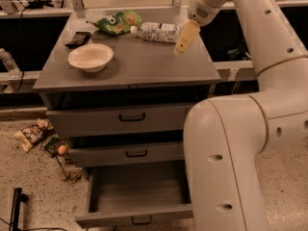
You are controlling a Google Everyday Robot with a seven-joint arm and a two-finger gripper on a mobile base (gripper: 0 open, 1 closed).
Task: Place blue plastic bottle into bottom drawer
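Observation:
The blue plastic bottle (156, 32) lies on its side at the back of the grey cabinet top, white cap pointing left. My gripper (186, 37) hangs just right of the bottle's base, close to it and a little above the top; I see no hold on it. The bottom drawer (131, 219) is pulled out and shows a bare grey floor; my arm hides its right end. The two drawers above it are shut.
A green snack bag (115, 21) lies left of the bottle. A white bowl (90, 57) and a small black object (77, 38) sit on the left of the cabinet top (144, 71). My arm (226, 153) fills the right. Wrappers (33, 134) litter the floor at left.

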